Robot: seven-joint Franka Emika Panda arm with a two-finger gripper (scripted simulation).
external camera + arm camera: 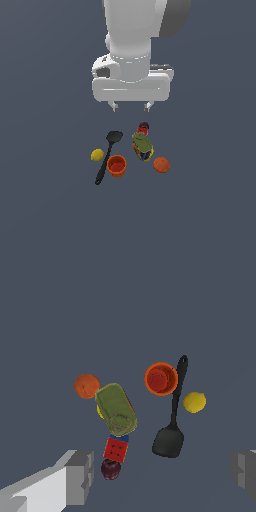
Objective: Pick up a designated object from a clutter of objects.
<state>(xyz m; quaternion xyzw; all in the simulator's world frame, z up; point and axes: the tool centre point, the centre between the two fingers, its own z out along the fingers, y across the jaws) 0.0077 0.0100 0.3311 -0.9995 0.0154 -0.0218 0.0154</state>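
Nearest the exterior camera, the orange-red round cup (117, 165) stands open-side up, touching the black spatula (106, 158), whose handle runs near and whose blade lies far. The yellow lemon (97, 155) sits just left of that handle. The orange round fruit (161, 164) rests on the exterior view's right. Between cup and fruit lies the boxy container with olive-green top and dark blue sides (143, 146), tilted. Just beyond it are a red-and-blue block (116, 449) and a dark maroon round fruit (144, 126). Farthest, the white gripper (131, 106) hangs above the grey floor (45, 200), fingers (114, 106) apart, holding nothing.
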